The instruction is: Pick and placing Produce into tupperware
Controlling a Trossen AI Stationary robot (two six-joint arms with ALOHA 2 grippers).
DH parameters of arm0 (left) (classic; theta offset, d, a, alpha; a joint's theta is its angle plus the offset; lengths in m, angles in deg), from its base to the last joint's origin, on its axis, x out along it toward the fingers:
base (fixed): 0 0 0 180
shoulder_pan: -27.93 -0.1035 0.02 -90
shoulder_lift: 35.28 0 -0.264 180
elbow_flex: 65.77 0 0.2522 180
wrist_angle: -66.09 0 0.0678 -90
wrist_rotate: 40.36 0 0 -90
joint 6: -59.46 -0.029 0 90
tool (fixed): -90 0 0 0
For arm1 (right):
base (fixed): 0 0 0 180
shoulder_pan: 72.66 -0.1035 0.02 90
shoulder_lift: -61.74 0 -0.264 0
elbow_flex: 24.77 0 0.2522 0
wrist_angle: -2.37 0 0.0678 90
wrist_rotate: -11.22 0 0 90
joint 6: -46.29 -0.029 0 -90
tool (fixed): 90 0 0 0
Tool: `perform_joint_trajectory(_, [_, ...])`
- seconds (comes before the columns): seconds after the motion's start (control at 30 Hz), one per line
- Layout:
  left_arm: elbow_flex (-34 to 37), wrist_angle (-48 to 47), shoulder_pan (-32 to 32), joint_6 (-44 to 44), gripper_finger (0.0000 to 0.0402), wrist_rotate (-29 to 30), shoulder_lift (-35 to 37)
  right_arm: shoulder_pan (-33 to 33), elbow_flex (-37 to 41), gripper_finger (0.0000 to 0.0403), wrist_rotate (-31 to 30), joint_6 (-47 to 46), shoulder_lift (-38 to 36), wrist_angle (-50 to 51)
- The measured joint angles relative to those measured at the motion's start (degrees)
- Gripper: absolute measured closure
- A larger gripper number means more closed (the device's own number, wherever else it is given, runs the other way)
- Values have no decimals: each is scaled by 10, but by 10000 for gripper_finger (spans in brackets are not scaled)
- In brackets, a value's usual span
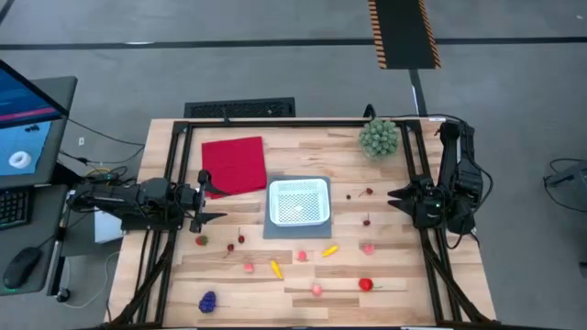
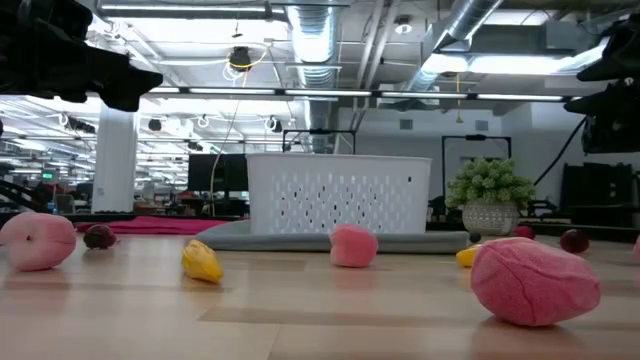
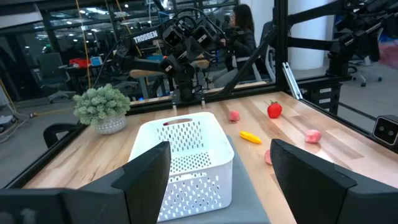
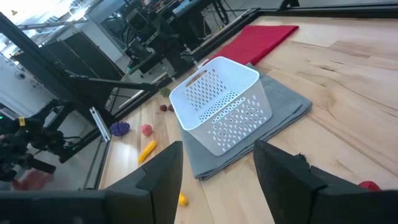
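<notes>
The white tupperware (image 1: 298, 203) stands on a grey mat in the middle of the table; it also shows in the low view as the tupperware (image 2: 338, 193). Tiny produce lies scattered on the wood toward the near edge: purple grapes (image 1: 208, 301), two yellow pieces (image 1: 275, 269), pink pieces (image 1: 368, 247) and a red one (image 1: 366, 284). Cherries (image 1: 367, 221) lie right of the tupperware. My left gripper (image 1: 215, 203) hovers open to the left of the tupperware (image 3: 183, 158). My right gripper (image 1: 394, 195) hovers open to its right, facing the tupperware (image 4: 221, 106). Neither holds anything.
A flat red cloth (image 1: 233, 165) lies at the far left of the mat. A green spiky ball plant (image 1: 378, 137) stands in its pot near the far right corner. Black frame rails (image 1: 165, 220) run along the table's sides. A monitor and keyboard sit off the table's left.
</notes>
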Motion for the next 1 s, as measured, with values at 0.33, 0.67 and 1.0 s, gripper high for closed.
perform_joint_trajectory(0.33, [0,0,0,-133,132,11,0,1,0,184,32,7,0,1])
perform_joint_trajectory(0.67, [0,33,1,85,132,-29,0,1,0,184,-85,-23,0,-1])
perform_joint_trajectory(1.0, [0,23,1,204,132,15,0,-2,17,184,-175,140,1,-98])
